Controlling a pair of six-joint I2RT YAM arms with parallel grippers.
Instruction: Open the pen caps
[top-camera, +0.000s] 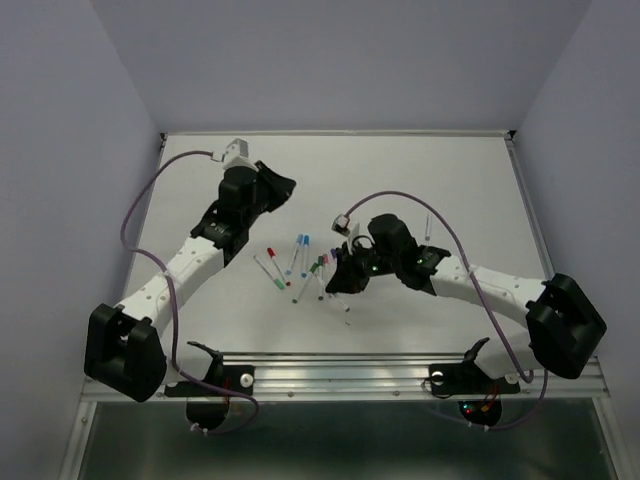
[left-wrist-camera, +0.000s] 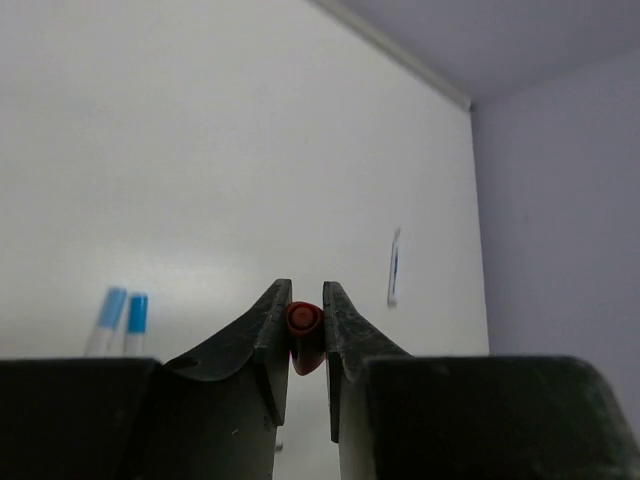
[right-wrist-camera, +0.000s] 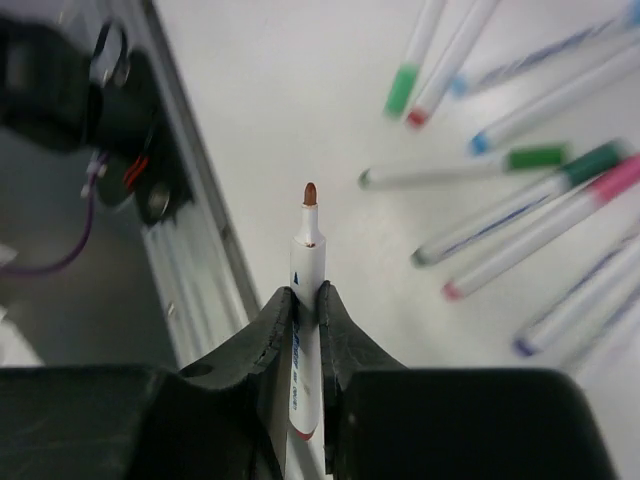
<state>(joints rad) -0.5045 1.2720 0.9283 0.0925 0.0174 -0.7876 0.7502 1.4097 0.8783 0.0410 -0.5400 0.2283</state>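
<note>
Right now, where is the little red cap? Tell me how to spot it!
Find the left arm, stretched over the table's far left side. The red cap is pinched between its fingers. Unlike the blue caps on pens lying mid-table, it is red and held alone, off any pen.

Two arms in the top view: left arm (top-camera: 185, 262), right arm (top-camera: 480, 285). Two grippers: left gripper (left-wrist-camera: 306, 292), right gripper (right-wrist-camera: 305, 292). One red pen cap (left-wrist-camera: 303, 320), centre of the left wrist frame. In that same frame, two blue-capped pens (left-wrist-camera: 112, 308) side by side at lower left and one lone pen (left-wrist-camera: 394, 265) right of centre. One uncapped pen (right-wrist-camera: 308, 245), lower centre of the right wrist frame. Eight lying pens (right-wrist-camera: 500, 215) across its upper right: three green, two blue, one red, one pink, one purple. Possibly a ninth at the right edge, too blurred to count.
</note>
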